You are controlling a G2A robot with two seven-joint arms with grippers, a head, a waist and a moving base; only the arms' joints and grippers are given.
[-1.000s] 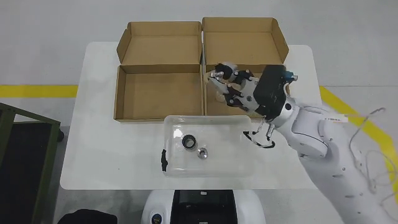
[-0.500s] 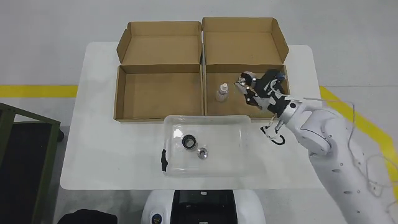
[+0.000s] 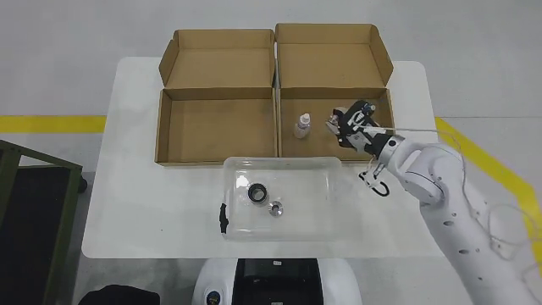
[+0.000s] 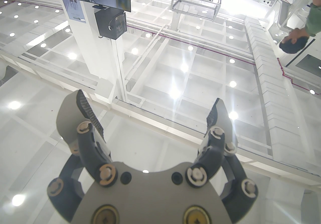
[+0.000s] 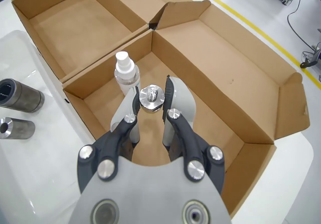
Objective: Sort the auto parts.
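My right gripper (image 5: pixel 151 87) is shut on a round silver metal part (image 5: pixel 152 102) above the right cardboard box (image 5: pixel 225 64). A white spray bottle (image 5: pixel 126 75) stands upright just beside the fingers. In the top view the right gripper (image 3: pixel 345 122) hangs over the middle of the right box (image 3: pixel 334 68), with the spray bottle (image 3: pixel 301 125) at that box's left side. A dark steel sleeve (image 3: pixel 257 193) and a small silver cylinder (image 3: pixel 276 209) lie in the clear tray (image 3: pixel 284 162). My left gripper (image 4: pixel 150 114) points up at the ceiling, open and holding nothing.
The left cardboard box (image 3: pixel 216 131) stands open next to the right one, with nothing in it. A small black piece (image 3: pixel 223 219) sits at the tray's left edge. White table (image 3: pixel 135 186) lies bare left of the tray. The sleeve (image 5: pixel 21 95) and cylinder (image 5: pixel 16 128) also appear beside my right wrist.
My right arm has drawn rightwards across the right box, uncovering the spray bottle at its left side. The parts in the tray have not moved.
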